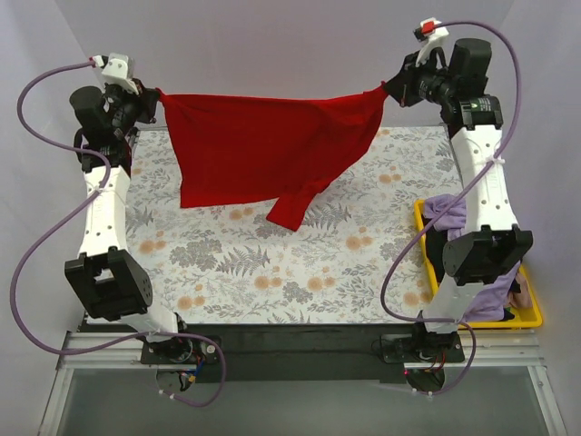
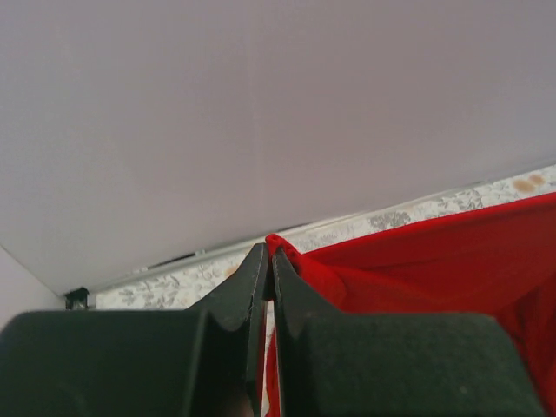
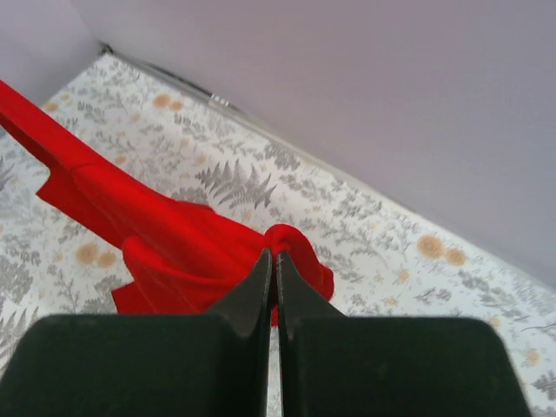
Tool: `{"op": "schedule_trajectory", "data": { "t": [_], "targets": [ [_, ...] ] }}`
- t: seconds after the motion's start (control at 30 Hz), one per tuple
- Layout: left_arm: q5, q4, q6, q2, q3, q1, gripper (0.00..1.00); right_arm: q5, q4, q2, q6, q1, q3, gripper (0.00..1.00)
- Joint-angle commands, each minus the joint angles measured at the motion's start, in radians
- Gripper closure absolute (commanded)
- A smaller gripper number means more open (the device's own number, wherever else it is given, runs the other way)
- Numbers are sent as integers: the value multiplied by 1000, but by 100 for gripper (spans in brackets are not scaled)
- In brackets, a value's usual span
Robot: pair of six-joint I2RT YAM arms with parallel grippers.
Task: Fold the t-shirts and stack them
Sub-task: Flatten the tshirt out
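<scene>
The red t-shirt (image 1: 263,150) hangs stretched in the air between both grippers, above the far part of the floral table. My left gripper (image 1: 156,95) is shut on its left corner (image 2: 282,248). My right gripper (image 1: 388,91) is shut on its right corner (image 3: 291,243). One sleeve (image 1: 290,211) dangles lowest, near the cloth. The pale lilac t-shirt (image 1: 447,212) lies bunched in the yellow bin (image 1: 529,315) at the right, partly hidden by the right arm.
The floral tablecloth (image 1: 272,272) covers the table. Pale walls stand close behind and beside it. The arm bases sit on the black rail (image 1: 300,350) at the near edge.
</scene>
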Motion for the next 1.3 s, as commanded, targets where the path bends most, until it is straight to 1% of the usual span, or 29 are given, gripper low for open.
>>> {"op": "schedule_trajectory", "data": {
  "t": [0.0,0.07,0.17,0.27,0.3,0.37,0.4,0.43,0.5,0.53,0.6,0.7,0.83,0.93,1.0,1.07,1.17,1.2,1.23,1.27],
  "targets": [
    [10,133,11,-105,33,8,100,40,121,-110,25,-16,78,99],
    [-10,180,26,-137,16,8,100,68,139,-141,25,-15,81,99],
    [-53,251,35,-223,-53,9,100,116,181,-219,19,-16,59,99],
    [-121,308,32,-321,-125,8,100,169,231,-320,14,-16,-10,99],
    [-129,319,29,-377,-161,11,100,192,242,-374,10,-16,-49,99],
    [-142,349,31,-441,-200,11,100,214,270,-431,-10,-16,-83,99],
    [-143,357,32,-471,-217,11,100,237,279,-490,-16,-16,-115,99],
    [-145,362,34,-535,-247,11,100,249,296,-520,-25,-16,-129,99],
    [-149,366,40,-594,-269,9,100,275,316,-611,-48,-16,-160,99],
    [-154,366,41,-649,-277,11,100,280,326,-641,-58,-16,-186,99],
    [-172,356,43,-694,-281,9,100,292,362,-720,-84,-15,-208,99],
    [-191,319,44,-738,-254,11,100,300,392,-783,-116,-16,-218,99],
    [-183,256,69,-729,-219,11,100,301,409,-775,-137,-15,-191,99],
    [-177,236,103,-679,-202,9,100,300,418,-719,-148,-16,-188,99],
    [-156,217,123,-648,-206,11,100,286,423,-669,-148,-16,-214,99],
    [-119,242,132,-624,-258,11,100,259,428,-638,-128,-16,-241,99],
    [-64,250,138,-596,-344,11,100,180,435,-583,-104,-10,-335,99],
    [-19,253,135,-591,-370,11,100,179,443,-558,-104,-3,-364,99],
    [1,257,138,-584,-404,9,100,182,451,-542,-105,17,-426,99],
    [15,274,138,-570,-463,11,100,185,455,-523,-122,30,-451,99]
  ]
}}
